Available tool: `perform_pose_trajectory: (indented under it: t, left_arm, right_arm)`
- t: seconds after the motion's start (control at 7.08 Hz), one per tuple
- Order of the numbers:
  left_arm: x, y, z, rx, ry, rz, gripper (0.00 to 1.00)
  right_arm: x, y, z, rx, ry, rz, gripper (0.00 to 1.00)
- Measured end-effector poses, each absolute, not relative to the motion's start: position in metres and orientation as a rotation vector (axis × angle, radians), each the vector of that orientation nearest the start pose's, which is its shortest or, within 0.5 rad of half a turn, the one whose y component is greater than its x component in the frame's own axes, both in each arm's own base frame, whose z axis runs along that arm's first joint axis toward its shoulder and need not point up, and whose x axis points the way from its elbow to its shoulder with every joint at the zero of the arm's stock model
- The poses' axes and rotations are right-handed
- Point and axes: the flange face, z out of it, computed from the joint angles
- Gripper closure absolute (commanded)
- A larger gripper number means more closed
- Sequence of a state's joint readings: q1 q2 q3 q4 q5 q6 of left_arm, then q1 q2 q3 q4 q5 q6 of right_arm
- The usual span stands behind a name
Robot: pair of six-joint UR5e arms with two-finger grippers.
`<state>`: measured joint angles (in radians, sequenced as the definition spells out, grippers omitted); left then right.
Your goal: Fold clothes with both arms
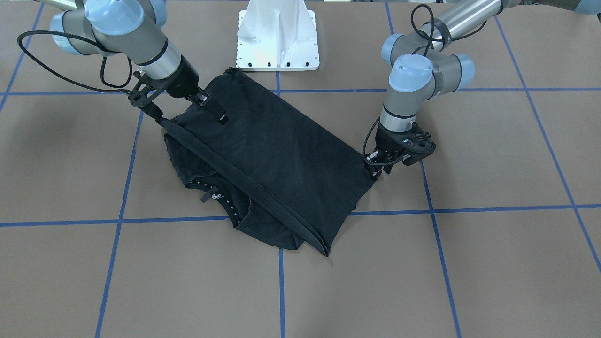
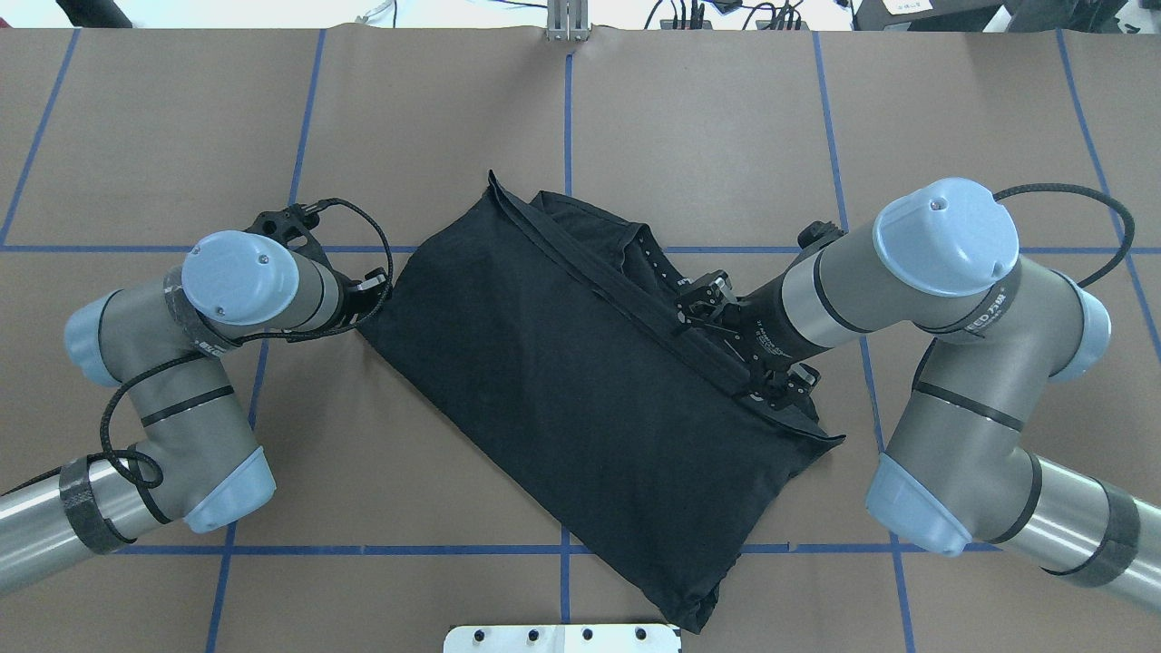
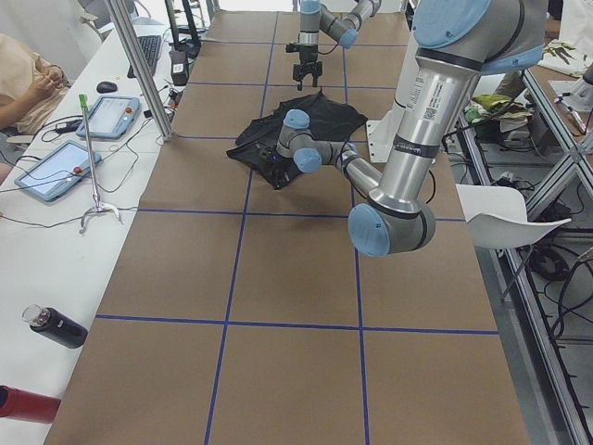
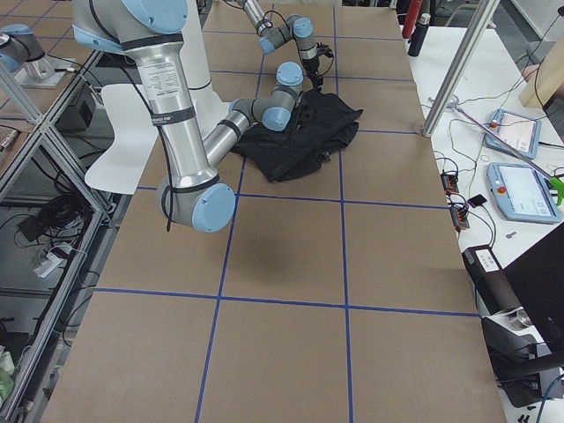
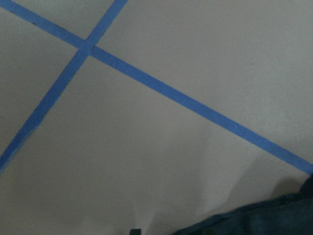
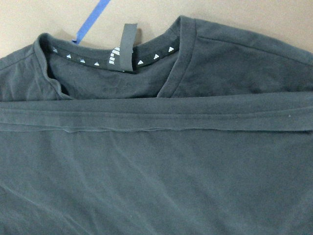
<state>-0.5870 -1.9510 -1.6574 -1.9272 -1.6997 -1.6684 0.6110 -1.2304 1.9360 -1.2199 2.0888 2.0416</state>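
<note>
The black T-shirt (image 1: 281, 155) lies folded in the middle of the table (image 2: 580, 390), its hem band (image 6: 146, 115) laid just short of the collar (image 6: 122, 58). A small white print shows inside the collar. My left gripper (image 1: 379, 172) is low at the shirt's short folded edge (image 2: 374, 286). The left wrist view shows one fingertip (image 5: 135, 231) beside the cloth edge (image 5: 264, 218), and the gripper is part open. My right gripper (image 1: 215, 112) hovers above the shirt near the hem band. It looks open and holds nothing.
The white pedestal base (image 1: 278, 42) stands just behind the shirt's near corner. Blue tape lines (image 1: 436, 263) grid the brown table. A side bench holds tablets (image 3: 56, 167), a metal pole (image 3: 139, 65) and bottles (image 3: 56, 326), with a person (image 3: 23, 83) beside it.
</note>
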Motion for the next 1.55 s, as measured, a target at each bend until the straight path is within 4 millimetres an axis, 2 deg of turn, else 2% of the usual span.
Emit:
perform_pose_trajectory:
  t: [0.14,0.28,0.42,0.99,1.27,1.41,1.55]
  left_arm:
    - [0.475,-0.456,0.379,0.077,0.833,-0.59,0.55]
    - [0.476,-0.453,0.382,0.07,0.83,-0.596,0.91]
    - [0.477,-0.452,0.383,0.061,0.83,-0.61,1.0]
    - [0.474,-0.447,0.37,0.044,0.859,-0.632,1.0]
    - [0.466,-0.443,0.351,0.058,0.892,-0.615,1.0]
    - [0.461,-0.447,0.343,0.079,0.901,-0.594,1.0]
    - [0.449,-0.464,0.336,0.122,0.908,-0.576,1.0]
  right_arm:
    - [-0.414,-0.394,0.264,-0.402,-1.084,0.692,0.0]
    - [-0.413,-0.395,0.264,-0.401,-1.085,0.693,0.0]
    - [-0.413,-0.395,0.264,-0.401,-1.085,0.694,0.0]
    - [-0.412,-0.395,0.264,-0.402,-1.084,0.697,0.0]
    - [-0.412,-0.395,0.264,-0.402,-1.085,0.697,0.0]
    - [-0.411,-0.396,0.264,-0.4,-1.086,0.698,0.0]
    - [-0.409,-0.398,0.263,-0.397,-1.089,0.702,0.0]
